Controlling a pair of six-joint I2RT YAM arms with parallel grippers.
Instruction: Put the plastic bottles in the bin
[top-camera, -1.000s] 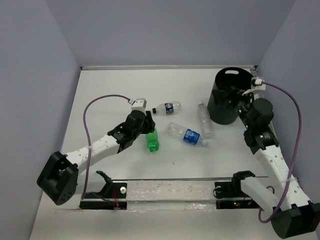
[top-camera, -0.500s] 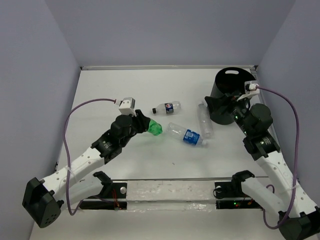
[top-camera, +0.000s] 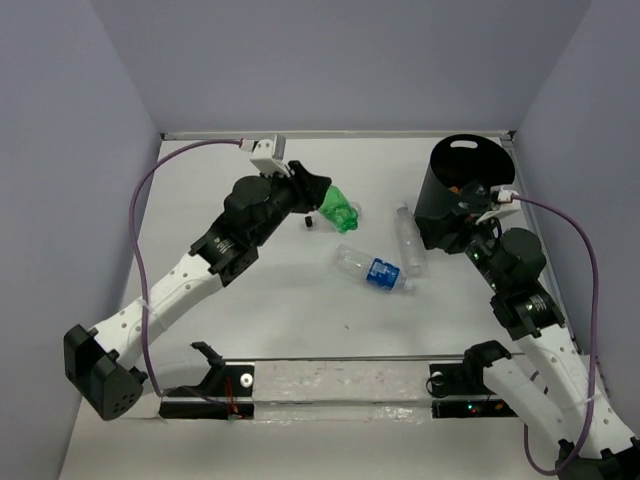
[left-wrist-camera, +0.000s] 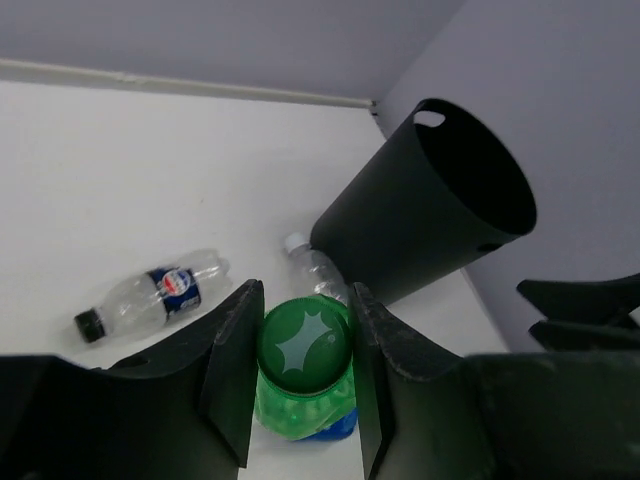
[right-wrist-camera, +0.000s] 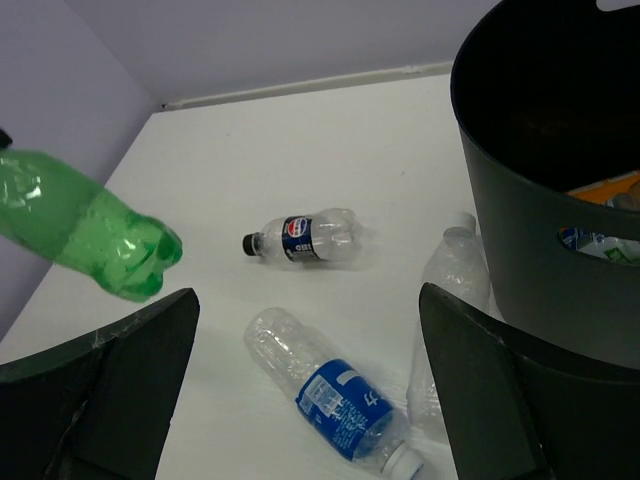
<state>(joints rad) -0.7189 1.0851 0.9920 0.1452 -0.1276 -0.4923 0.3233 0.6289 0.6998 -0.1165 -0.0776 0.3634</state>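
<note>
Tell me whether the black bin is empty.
Not empty: the bin holds something orange and a blue-labelled bottle, seen in the right wrist view.

Left arm stretched forward, left pincer clamped; right pincer spread wide.

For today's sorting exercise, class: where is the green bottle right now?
In the top view, the green bottle is gripped in the left claw, in the air left of centre above the dark-capped bottle, with the black bin to its right.
</note>
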